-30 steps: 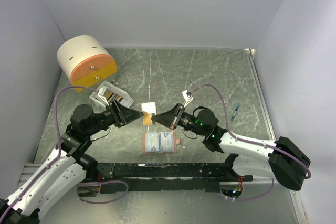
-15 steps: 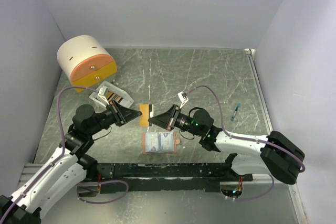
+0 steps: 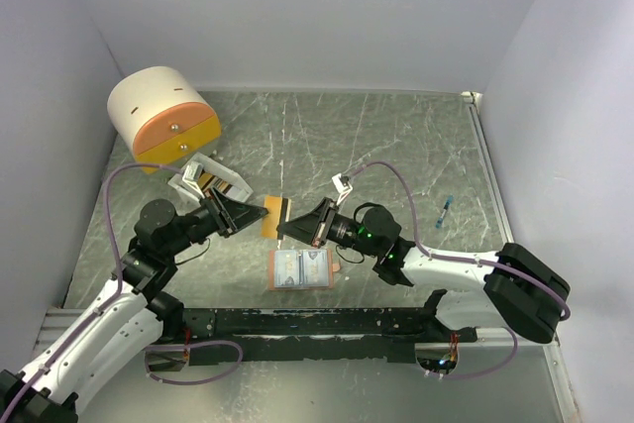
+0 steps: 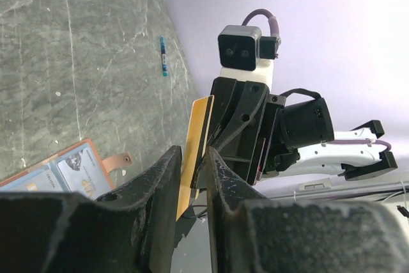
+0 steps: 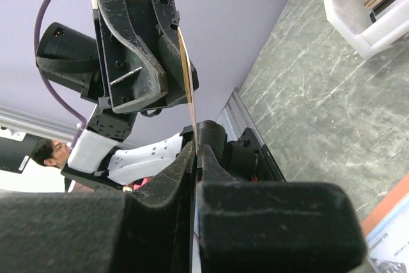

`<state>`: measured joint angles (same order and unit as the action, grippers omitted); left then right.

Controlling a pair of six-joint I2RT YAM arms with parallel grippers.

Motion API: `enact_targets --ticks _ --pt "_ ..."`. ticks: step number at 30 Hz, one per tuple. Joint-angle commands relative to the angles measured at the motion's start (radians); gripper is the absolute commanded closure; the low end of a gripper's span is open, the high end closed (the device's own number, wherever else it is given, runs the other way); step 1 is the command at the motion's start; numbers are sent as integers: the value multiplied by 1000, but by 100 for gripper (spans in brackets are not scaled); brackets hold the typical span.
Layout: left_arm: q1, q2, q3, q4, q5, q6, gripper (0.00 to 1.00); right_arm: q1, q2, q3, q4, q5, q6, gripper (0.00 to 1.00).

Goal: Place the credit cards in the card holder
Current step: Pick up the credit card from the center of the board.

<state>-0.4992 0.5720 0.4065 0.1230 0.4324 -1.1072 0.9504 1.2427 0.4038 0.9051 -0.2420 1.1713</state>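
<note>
A tan-orange credit card (image 3: 274, 215) stands on edge in the air between the two grippers. My right gripper (image 3: 290, 228) is shut on its right end; in the right wrist view the card (image 5: 186, 75) rises from the closed right gripper (image 5: 195, 149). My left gripper (image 3: 255, 213) straddles the card's other end with its jaws slightly apart. In the left wrist view the card (image 4: 201, 119) sits between the left gripper's fingers (image 4: 192, 152), and a gap shows on one side. The card holder (image 3: 300, 268) lies open on the table just below, pale blue inside, with cards in its pockets.
A small white open box (image 3: 208, 180) with more cards stands behind the left gripper. A round cream-and-orange drawer unit (image 3: 163, 116) is at the back left. A blue pen (image 3: 445, 212) lies at the right. Walls close in the table.
My right gripper has carried the card leftward until its end sits between the left gripper's jaws. The left arm has barely moved.
</note>
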Motion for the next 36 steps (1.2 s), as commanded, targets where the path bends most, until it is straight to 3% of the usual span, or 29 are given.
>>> enact_targets --ticks 1,6,9,11,20,23,26,32,36 --pt "-13 -14 -6 64 86 -11 68 16 23 19 -2 -29 -7 100" --pt "-13 -3 -20 97 104 -12 74 21 37 29 -11 -37 -12 100" --pt "-12 15 -28 144 143 -15 89 24 42 27 -1 -45 -13 100" --pt "-13 22 -37 187 168 -30 93 26 40 26 -14 -44 -16 100" --pt "-13 -31 -47 105 160 -9 91 25 -48 0 -119 13 -51 100" --pt "-13 -40 -31 58 183 0 64 26 -78 14 -157 9 -77 100" --pt "-13 -43 -8 6 213 44 57 25 -80 38 -193 -23 -115 100" --pt "-13 6 26 -15 265 104 60 25 -62 60 -195 -83 -137 100" --pt "-13 21 -10 56 288 78 77 25 -32 69 -186 -115 -138 100"
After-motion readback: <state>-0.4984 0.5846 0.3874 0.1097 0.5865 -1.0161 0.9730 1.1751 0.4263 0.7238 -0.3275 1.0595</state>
